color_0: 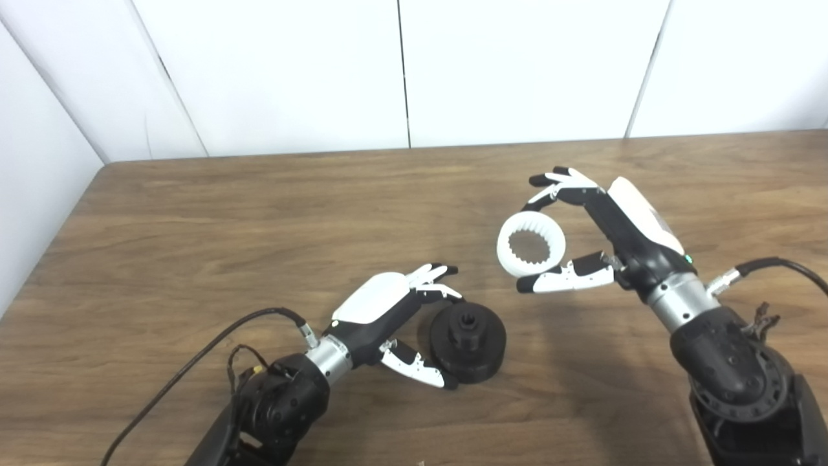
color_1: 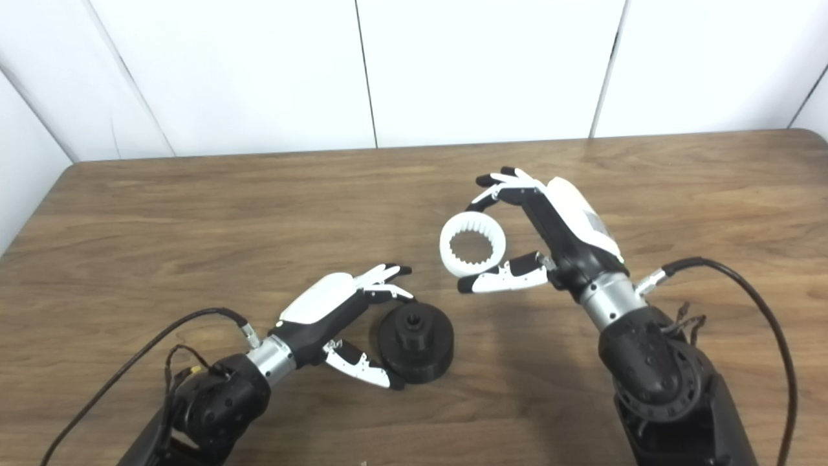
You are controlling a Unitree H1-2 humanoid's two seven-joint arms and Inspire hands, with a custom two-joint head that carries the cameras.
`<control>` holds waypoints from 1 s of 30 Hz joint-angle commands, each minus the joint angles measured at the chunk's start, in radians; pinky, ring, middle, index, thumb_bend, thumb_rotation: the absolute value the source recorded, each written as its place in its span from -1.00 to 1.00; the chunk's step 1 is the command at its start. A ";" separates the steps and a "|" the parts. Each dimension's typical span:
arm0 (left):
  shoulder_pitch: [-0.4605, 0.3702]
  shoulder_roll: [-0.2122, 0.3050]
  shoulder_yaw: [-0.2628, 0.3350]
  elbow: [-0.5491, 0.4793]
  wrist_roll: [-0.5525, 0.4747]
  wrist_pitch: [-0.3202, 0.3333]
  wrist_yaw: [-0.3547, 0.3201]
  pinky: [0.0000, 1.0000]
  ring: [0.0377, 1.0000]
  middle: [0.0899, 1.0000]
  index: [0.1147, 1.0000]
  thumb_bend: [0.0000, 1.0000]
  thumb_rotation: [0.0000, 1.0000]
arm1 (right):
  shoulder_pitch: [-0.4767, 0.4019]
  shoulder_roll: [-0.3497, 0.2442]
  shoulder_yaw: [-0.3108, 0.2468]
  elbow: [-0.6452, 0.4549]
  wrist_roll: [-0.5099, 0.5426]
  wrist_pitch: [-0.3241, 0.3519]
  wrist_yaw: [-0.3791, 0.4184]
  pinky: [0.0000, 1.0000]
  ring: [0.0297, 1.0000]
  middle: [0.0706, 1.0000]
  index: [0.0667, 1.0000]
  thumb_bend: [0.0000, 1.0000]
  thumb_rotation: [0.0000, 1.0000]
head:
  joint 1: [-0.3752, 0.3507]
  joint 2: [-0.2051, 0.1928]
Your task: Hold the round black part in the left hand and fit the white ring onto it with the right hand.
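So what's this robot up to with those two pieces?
It is putting two parts together. Its right hand holds a white ring with a toothed inner edge up in the air, pinched between fingers and thumb. Its left hand is wrapped partly around a round black part that sits on the wooden table; whether it grips it yet is hard to tell. The ring is not yet on the black part; it hangs above and to the right of it.

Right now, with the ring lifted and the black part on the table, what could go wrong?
The right hand pinches the white ring only at its rim, so it may slip or tilt. The left hand brackets the black part loosely; the part may slide on the table when the ring presses down.
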 commanded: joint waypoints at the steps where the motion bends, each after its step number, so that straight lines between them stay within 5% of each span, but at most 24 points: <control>1: 0.003 0.019 -0.007 0.011 0.025 0.028 -0.031 0.85 1.00 0.96 0.33 0.52 -0.46 | -0.026 0.009 -0.001 -0.057 -0.015 0.002 0.005 0.93 0.90 0.68 -0.10 0.05 -0.69 | 0.002 0.001; 30: 0.007 0.007 -0.007 0.005 0.030 0.039 -0.032 0.88 1.00 0.97 0.34 0.52 -0.43 | -0.017 0.059 0.033 -0.107 -0.090 -0.002 0.152 0.99 0.87 0.67 -0.10 0.05 -0.69 | 0.008 0.016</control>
